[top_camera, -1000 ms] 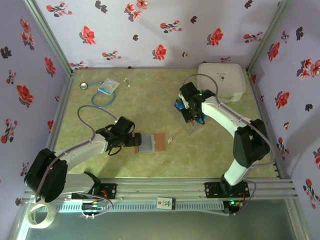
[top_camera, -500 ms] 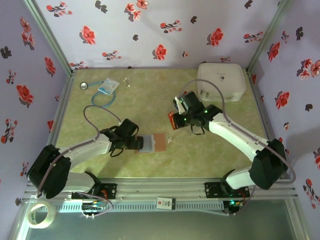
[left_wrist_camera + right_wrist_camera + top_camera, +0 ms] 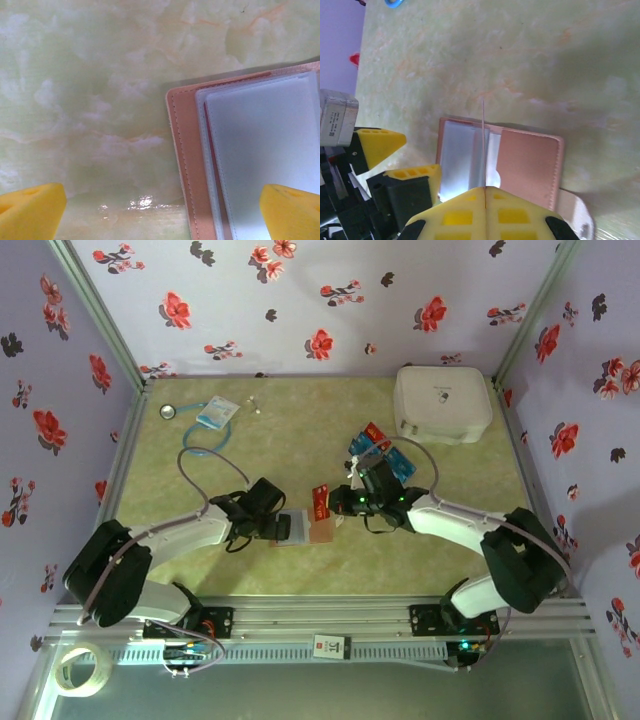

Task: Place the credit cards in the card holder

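Observation:
The tan-pink card holder [image 3: 322, 530] lies open on the table, clear sleeves up [image 3: 260, 150] [image 3: 527, 162]. My left gripper [image 3: 280, 527] stands open over its left end, one yellow fingertip [image 3: 292, 212] above the sleeves and the other [image 3: 30, 207] over bare table. My right gripper [image 3: 333, 502] is shut on a red credit card [image 3: 320, 502]. That card shows edge-on [image 3: 483, 145] just above the holder's middle, beyond my shut pads [image 3: 485, 210]. Loose red and blue credit cards [image 3: 385, 452] lie behind the right arm.
A big white rounded case [image 3: 443, 402] stands at the back right. A blue-white packet with a cord [image 3: 215, 413] lies at the back left. A tape roll [image 3: 80, 670] sits outside the near rail. The left gripper's fingers [image 3: 415, 175] sit close beside the held card.
My right arm has swung from the card pile toward the near left, carrying a red card to just above the open holder. The left gripper edged slightly right over the holder.

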{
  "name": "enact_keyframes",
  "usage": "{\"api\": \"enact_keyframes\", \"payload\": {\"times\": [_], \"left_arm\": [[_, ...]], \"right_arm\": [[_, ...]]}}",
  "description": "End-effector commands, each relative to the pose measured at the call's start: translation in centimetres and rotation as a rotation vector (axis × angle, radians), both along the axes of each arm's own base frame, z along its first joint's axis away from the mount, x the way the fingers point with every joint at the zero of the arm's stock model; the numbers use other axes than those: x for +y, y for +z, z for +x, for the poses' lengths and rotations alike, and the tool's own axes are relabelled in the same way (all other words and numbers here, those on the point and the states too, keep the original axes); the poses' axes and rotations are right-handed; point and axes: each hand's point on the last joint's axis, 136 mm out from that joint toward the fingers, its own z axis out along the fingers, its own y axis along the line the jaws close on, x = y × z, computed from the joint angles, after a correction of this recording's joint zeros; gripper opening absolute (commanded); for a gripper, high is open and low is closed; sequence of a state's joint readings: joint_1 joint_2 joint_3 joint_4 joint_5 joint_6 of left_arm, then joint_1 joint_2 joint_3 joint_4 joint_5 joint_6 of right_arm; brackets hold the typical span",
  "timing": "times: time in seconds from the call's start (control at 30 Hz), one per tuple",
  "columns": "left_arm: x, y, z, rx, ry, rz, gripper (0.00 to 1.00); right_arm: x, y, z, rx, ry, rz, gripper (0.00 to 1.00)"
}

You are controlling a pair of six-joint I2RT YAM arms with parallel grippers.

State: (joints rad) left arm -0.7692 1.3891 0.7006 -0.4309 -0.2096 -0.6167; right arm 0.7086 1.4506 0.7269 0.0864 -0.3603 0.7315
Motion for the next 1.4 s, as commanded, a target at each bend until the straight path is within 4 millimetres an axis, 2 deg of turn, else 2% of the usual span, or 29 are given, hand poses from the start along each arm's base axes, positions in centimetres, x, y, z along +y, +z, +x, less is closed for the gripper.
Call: {"api": "enact_keyframes", "payload": {"times": [0.0,0.3,0.57,0.93,1.37], "left_arm": [[-0.2,0.3,0.5,-0.018,-0.022,0.035,1.00],[0.0,-0.4,0.4,-0.011,-0.024,0.059,1.00],[1.0,-0.9,0.0,-0.011,-0.005,0.085,1.00],[2.0,-1.5,-0.4,-0.004,0.013,0.117,1.00],[2.5,-0.9,-0.4,-0.018,0.027,0.118,1.00]], "right_arm": [[1.3,0.1,0.1,0.008,-0.005,0.078,0.00],[1.2,-2.8,-0.1,0.056,-0.016,0.059,0.00],[0.6,-4.4,-0.4,0.077,-0.029,0.030,0.00],[0.3,-5.2,-0.5,0.089,-0.038,0.013,0.00],[0.4,-4.6,-0.4,0.080,-0.043,0.025,0.00]]}}
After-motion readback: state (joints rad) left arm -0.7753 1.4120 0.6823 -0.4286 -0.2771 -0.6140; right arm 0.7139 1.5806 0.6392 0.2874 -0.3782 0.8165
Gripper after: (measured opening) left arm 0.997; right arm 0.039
